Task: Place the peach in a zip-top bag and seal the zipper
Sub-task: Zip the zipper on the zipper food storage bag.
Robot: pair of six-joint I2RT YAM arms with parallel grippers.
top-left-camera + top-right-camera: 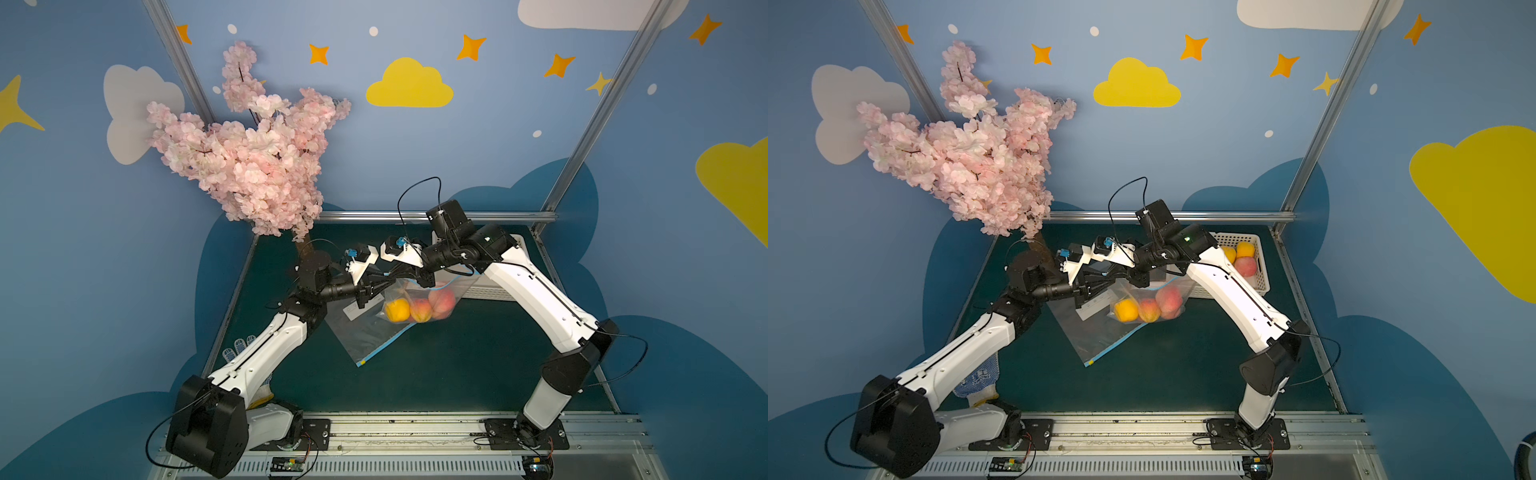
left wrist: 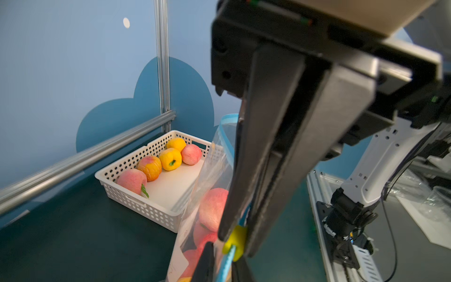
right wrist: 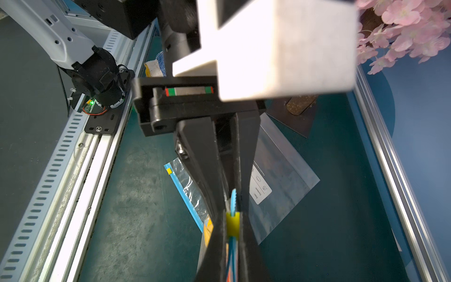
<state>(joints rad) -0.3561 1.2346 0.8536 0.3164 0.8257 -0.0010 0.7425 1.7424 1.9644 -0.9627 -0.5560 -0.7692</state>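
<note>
Slider (image 3: 231, 228) pinched by right pincer (image 3: 231, 216) at bag (image 2: 211, 171) zipper edge.

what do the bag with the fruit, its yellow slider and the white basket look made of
Bag: thin clear plastic film, glossy; fruit shows through, it creases. Slider: likely hard plastic, matte yellow, moulded block. Basket: rigid white plastic, moulded rows of holes.

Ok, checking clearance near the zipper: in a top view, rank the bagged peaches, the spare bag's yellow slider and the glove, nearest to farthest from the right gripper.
1. Bagged peaches: right beside the right gripper.
2. Spare bag's yellow slider: on the mat, toward the front.
3. Glove: front left, under the left arm.
</note>
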